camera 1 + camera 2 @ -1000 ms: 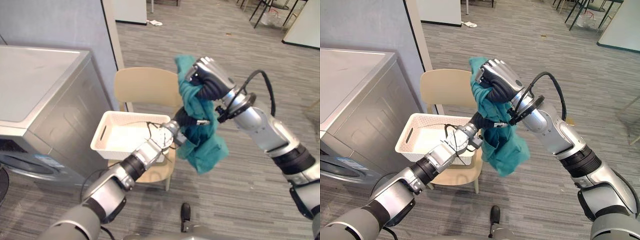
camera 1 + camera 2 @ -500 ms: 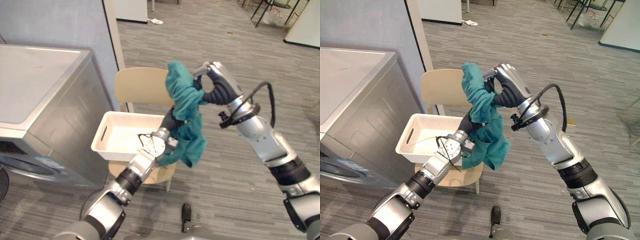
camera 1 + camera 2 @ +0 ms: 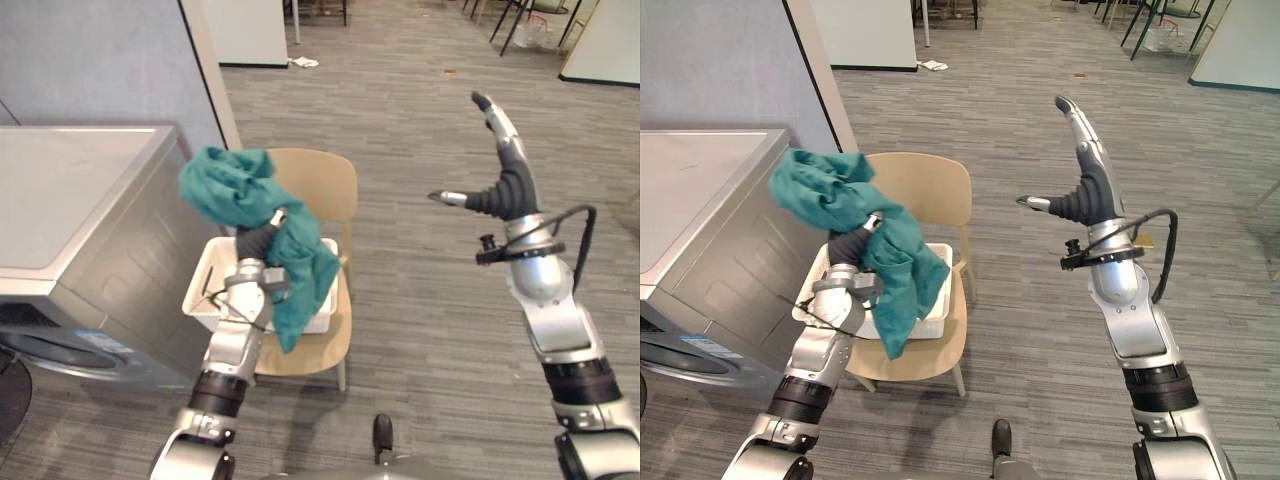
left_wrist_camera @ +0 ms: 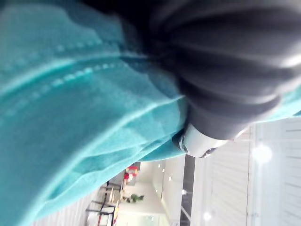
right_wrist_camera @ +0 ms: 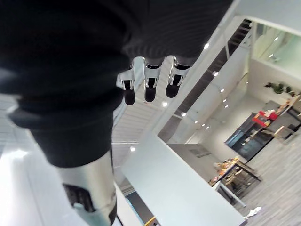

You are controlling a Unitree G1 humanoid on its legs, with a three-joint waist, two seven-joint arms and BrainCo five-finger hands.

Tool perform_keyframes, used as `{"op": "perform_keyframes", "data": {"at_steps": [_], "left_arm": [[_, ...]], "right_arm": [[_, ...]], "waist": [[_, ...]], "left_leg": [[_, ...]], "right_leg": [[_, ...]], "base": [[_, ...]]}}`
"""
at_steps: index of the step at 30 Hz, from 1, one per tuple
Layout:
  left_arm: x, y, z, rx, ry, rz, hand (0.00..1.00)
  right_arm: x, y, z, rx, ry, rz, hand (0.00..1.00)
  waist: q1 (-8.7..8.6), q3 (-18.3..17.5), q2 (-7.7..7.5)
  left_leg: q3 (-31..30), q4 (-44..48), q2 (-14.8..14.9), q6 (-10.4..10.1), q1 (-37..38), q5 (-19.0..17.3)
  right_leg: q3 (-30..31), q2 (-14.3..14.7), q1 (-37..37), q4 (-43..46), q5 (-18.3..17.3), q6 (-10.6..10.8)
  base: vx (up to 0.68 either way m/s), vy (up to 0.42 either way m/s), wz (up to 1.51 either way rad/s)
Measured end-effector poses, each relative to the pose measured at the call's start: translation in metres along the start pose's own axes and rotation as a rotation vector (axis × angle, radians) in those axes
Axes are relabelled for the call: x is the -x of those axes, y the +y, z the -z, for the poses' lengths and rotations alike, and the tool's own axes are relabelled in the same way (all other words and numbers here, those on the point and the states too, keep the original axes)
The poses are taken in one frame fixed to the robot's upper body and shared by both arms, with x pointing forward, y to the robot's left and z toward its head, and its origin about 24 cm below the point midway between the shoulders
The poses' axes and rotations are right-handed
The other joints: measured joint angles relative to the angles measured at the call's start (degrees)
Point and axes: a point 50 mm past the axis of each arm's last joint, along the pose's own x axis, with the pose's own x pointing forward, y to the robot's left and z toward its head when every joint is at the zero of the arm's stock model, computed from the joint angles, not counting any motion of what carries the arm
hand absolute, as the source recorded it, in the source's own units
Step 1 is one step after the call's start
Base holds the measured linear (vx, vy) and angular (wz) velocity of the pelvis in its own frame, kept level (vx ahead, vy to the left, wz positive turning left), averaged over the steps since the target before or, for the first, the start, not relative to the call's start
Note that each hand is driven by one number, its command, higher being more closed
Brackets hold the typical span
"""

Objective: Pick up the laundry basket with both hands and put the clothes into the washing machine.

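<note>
Loading step: teal cloth (image 3: 232, 192) up over basket (image 3: 203, 293) in left hand (image 3: 257, 243), gripped. Right hand (image 3: 508, 190) spread open, empty. Next: swing cloth left to washing machine (image 3: 75, 200).

Left arm: forearm near upright, left hand (image 3: 257, 243) raised at its top.
Right arm: bent upward, right hand (image 3: 508, 180) held high, fingers straight, thumb spread sideways.

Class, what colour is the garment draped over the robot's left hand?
The garment is plain teal green, clearest in the right eye view.
</note>
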Motion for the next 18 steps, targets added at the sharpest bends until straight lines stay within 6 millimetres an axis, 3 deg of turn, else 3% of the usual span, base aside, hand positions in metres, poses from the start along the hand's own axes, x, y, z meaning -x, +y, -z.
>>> {"op": "perform_keyframes", "data": {"at_steps": [6,7,10,13,15,16,17,18], "left_arm": [[0.022,0.053,-0.016,-0.007,-0.076,-0.227,1.00],[0.030,0.069,-0.017,-0.027,-0.083,-0.302,1.00],[0.052,0.093,-0.013,-0.030,-0.070,-0.433,1.00],[0.067,0.101,-0.015,-0.027,-0.082,-0.507,1.00],[0.071,0.101,-0.016,-0.020,-0.090,-0.529,1.00],[0.073,0.103,-0.018,-0.024,-0.096,-0.535,1.00],[0.076,0.106,-0.020,-0.028,-0.104,-0.547,1.00],[0.078,0.106,-0.020,-0.013,-0.116,-0.561,1.00]], "right_arm": [[0.039,-0.012,0.037,0.013,0.218,0.067,0.00],[0.057,-0.014,0.053,0.022,0.317,0.073,0.00],[0.096,-0.011,0.089,0.049,0.545,0.046,0.00],[0.138,-0.008,0.116,0.082,0.766,0.042,0.00],[0.167,-0.014,0.134,0.127,0.927,0.048,0.00],[0.188,-0.021,0.145,0.148,1.041,0.077,0.00],[0.209,-0.028,0.153,0.163,1.144,0.103,0.00],[0.244,-0.042,0.162,0.180,1.306,0.157,0.00]], "waist": [[0.01,0.1,0.89],[0.01,0.1,1.36],[0.33,0.2,2.22],[1.58,0.6,2.73],[1.62,1.5,3.10],[1.65,2.2,2.79],[1.56,2.2,2.73],[1.64,3.0,2.86]], "left_leg": [[-0.2,1.3,1.2,-0.3,-0.6,-0.6],[-0.9,2.7,1.6,-0.3,-1.8,-1.3],[-2.8,4.6,1.4,0.0,-4.1,-1.6],[-5.6,5.9,0.9,1.2,-7.6,-1.5],[-6.4,6.1,0.6,8.5,-10.5,-0.5],[-3.3,5.7,0.8,18.2,-11.7,-0.5],[0.6,4.6,2.4,20.9,-12.0,-0.2],[3.5,8.3,5.1,18.0,-13.3,-0.5]], "right_leg": [[-0.4,1.0,0.2,0.1,0.0,-0.3],[-0.9,1.1,0.2,0.1,0.0,-0.4],[-2.6,0.8,0.0,0.1,-0.2,-0.3],[-5.3,0.0,-0.7,0.1,-0.7,-0.7],[-8.1,-1.4,-1.0,0.1,-1.2,-1.3],[-10.0,-2.4,-1.0,0.1,-1.7,-2.0],[-12.2,-2.9,-0.9,0.1,-1.8,-2.3],[-15.8,-3.9,-0.1,0.1,-2.2,-3.4]], "base": [[0.00,-0.001,0.01],[-0.02,0.017,0.13],[-0.04,0.013,0.31],[-0.06,0.013,0.57],[-0.06,0.014,1.05],[-0.03,-0.004,1.20],[-0.01,0.053,1.57],[0.01,0.081,1.38]]}}
